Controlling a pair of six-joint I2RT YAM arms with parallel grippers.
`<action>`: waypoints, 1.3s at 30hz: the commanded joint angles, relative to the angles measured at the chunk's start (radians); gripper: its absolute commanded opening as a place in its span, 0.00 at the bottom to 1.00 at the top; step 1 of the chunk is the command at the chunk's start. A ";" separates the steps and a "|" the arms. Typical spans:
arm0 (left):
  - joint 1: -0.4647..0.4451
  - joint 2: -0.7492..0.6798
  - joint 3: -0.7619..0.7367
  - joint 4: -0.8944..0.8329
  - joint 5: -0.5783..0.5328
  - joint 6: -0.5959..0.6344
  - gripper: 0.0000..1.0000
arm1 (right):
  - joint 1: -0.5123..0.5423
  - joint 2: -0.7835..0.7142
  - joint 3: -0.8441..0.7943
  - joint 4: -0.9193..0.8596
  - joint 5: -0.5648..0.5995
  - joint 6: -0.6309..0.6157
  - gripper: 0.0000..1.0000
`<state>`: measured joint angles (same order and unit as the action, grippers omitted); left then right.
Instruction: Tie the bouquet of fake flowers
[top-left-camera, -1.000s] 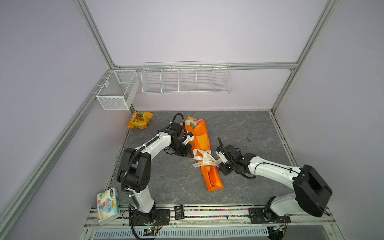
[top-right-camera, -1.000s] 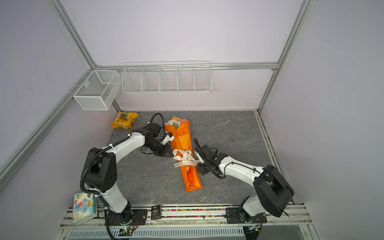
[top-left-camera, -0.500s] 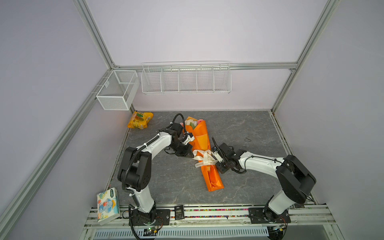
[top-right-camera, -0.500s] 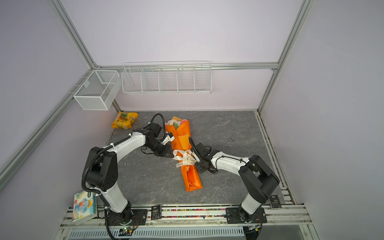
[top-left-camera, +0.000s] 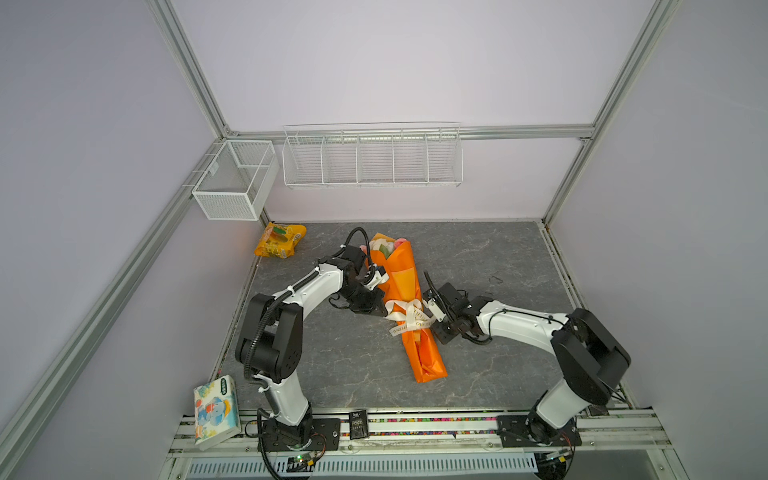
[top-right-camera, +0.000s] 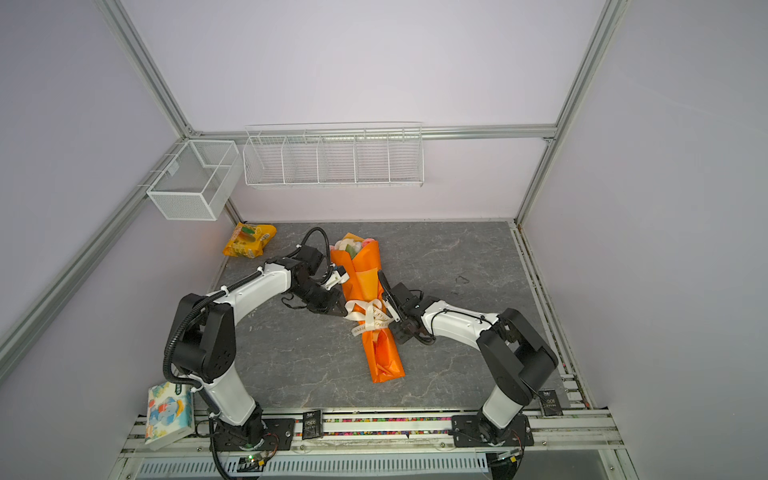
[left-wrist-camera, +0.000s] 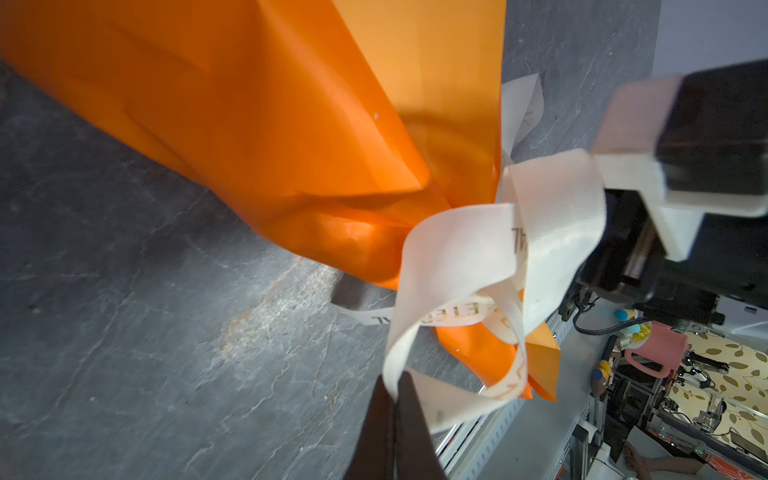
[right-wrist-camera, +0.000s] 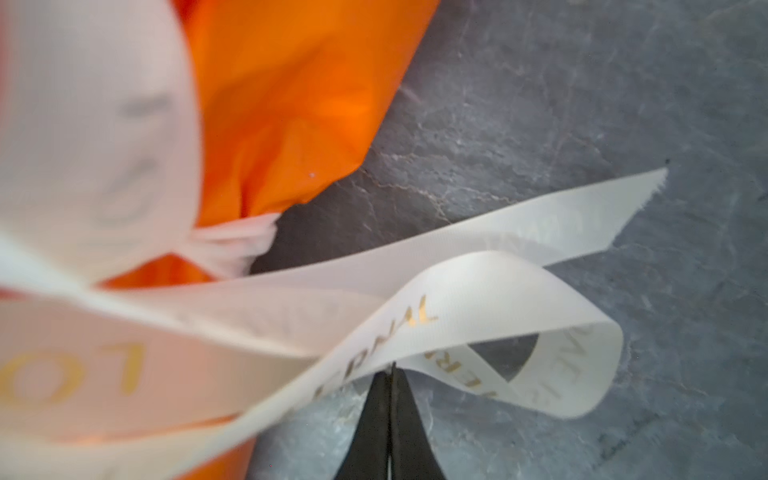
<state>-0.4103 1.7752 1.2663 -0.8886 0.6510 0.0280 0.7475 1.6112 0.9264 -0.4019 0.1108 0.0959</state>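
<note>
The bouquet (top-left-camera: 404, 272), in orange wrap (left-wrist-camera: 291, 124), lies flat near the middle of the counter (top-left-camera: 511, 257). Its flower heads point toward the back wall and its stem end toward the front rail, and it sits between the 2 arms. A cream ribbon (top-left-camera: 409, 316) with gold lettering circles its narrow waist in a loose bow, with several slack loops and at least 1 free tail on the counter.

The left end effector (left-wrist-camera: 396, 384) has its jaws fully closed, pinching a ribbon loop on the bouquet's left side. The right end effector (right-wrist-camera: 391, 368) has its jaws fully closed on the lower edge of a loop on the right side, and the bite looks shallow.

Likely faults:
1. The satin slides out of the right jaws under pull, since only an edge appears caught.
2. 1 jaw pair holds a tail strand rather than a loop, so pulling apart undoes the bow instead of cinching it. Which strand each holds cannot be told for certain.
3. Uneven pull drags or rolls the light bouquet across the counter.
4. Hard tension crushes or tears the thin wrap at the waist.
</note>
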 joint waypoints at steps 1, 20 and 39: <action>0.003 -0.009 0.016 -0.019 -0.026 0.013 0.00 | -0.005 -0.102 -0.028 -0.011 -0.030 0.044 0.07; 0.003 -0.003 0.022 -0.036 -0.005 0.018 0.00 | -0.092 -0.006 0.123 -0.146 -0.009 -0.156 0.57; 0.002 0.026 0.049 -0.039 0.018 0.028 0.00 | -0.191 0.030 0.068 -0.089 -0.281 -0.956 0.54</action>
<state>-0.4103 1.7870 1.2816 -0.8997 0.6495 0.0322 0.5571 1.6043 0.9901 -0.5179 -0.1123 -0.7704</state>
